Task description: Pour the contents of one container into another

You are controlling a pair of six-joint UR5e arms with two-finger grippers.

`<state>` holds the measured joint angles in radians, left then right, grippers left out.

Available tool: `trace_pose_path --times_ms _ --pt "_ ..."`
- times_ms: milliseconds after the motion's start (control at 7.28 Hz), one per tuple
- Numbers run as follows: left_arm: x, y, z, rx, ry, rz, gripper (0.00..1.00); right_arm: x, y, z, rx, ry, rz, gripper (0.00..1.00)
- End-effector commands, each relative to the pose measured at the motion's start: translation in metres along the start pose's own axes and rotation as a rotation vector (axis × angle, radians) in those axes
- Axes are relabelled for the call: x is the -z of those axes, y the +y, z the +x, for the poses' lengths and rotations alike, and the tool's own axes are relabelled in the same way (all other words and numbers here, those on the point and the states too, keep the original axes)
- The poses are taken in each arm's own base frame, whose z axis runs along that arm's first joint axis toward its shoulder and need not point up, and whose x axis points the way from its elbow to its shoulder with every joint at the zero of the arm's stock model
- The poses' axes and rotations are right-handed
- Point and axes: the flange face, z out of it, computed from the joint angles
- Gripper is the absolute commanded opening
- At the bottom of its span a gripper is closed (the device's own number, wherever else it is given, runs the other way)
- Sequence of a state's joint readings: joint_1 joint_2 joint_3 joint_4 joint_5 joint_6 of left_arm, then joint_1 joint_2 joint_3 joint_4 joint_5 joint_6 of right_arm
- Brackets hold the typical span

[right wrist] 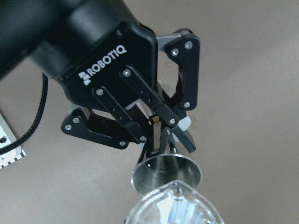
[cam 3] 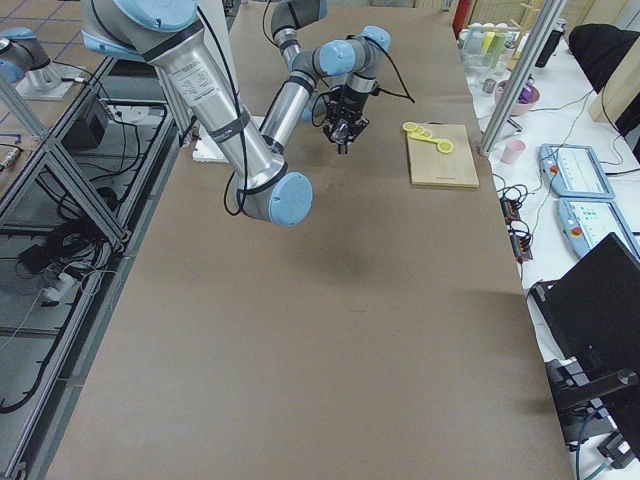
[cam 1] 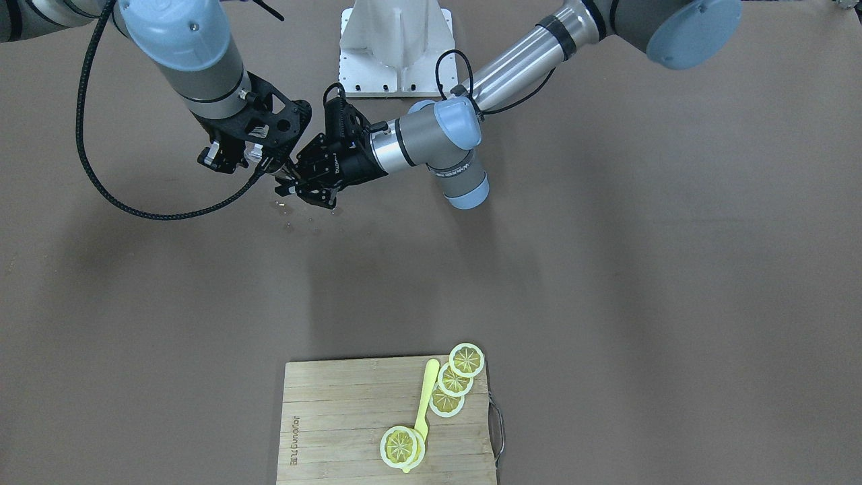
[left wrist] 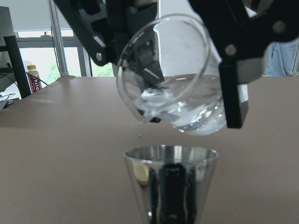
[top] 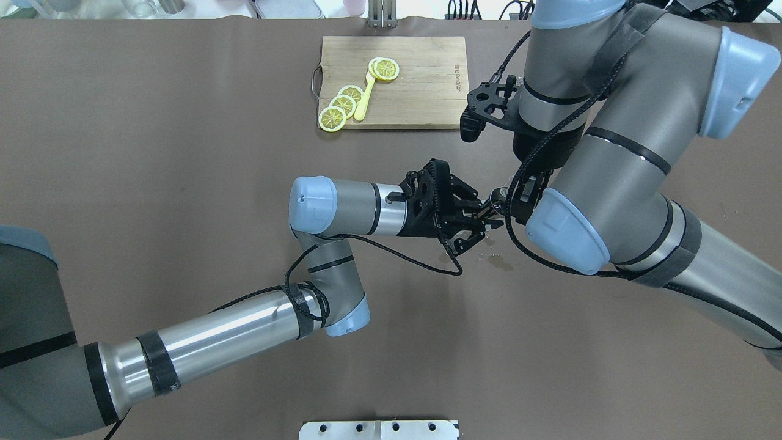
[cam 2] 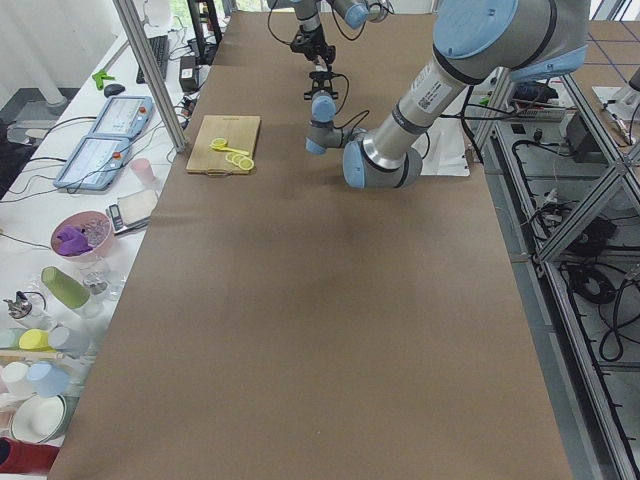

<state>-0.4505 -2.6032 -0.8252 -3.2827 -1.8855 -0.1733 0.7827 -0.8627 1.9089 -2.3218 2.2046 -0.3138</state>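
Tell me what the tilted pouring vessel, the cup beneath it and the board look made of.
Tilted vessel: clear glass, see-through, glossy highlights.
Cup: polished metal, likely steel, mirror reflections.
Board: wood, perhaps bamboo, matte, visible strips.

Wooden cutting board (cam 1: 337, 417): lemon slices (cam 1: 455, 380), yellow spoon (cam 1: 425, 397) on top.

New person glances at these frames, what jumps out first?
The two grippers meeting in mid-air: the right gripper holds a glass beaker tilted, clear liquid at its lip, just above a metal cup gripped by the left gripper. Wet spots mark the table under them. At the edge far from the robot, a cutting board carries lemon slices and a yellow spoon.
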Motion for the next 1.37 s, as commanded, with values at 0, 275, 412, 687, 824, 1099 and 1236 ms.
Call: trace_pose_path --times_ms 0,275,412,687,824,1099,1236 --pt "-0.0008 0.0004 0.0018 0.001 0.002 0.0 0.0 0.0015 -0.004 -0.0001 0.013 0.001 -0.031 0.0" --pt "-0.0017 -0.0011 0.0031 0.001 0.004 0.003 0.0 -0.0045 -0.0047 -0.0034 0.011 -0.009 -0.055 0.0" --pt "-0.0018 0.0002 0.0041 0.002 0.005 0.001 0.0 -0.0069 -0.0067 -0.0034 0.02 -0.013 -0.062 0.0" --pt "-0.0025 -0.0009 0.0066 0.002 0.009 0.006 0.0 -0.0071 -0.0086 -0.0025 0.011 -0.018 -0.08 0.0" --pt "-0.0031 -0.0012 0.0077 0.002 0.01 0.005 0.0 -0.0068 -0.0092 -0.0025 0.011 -0.018 -0.08 0.0" --pt "-0.0029 -0.0013 0.0078 0.002 0.01 0.007 0.0 -0.0082 -0.0085 -0.0029 0.006 -0.021 -0.089 0.0" --pt "-0.0036 -0.001 0.0088 0.003 0.012 0.005 0.0 -0.0081 -0.0081 -0.0031 0.013 -0.023 -0.094 0.0"
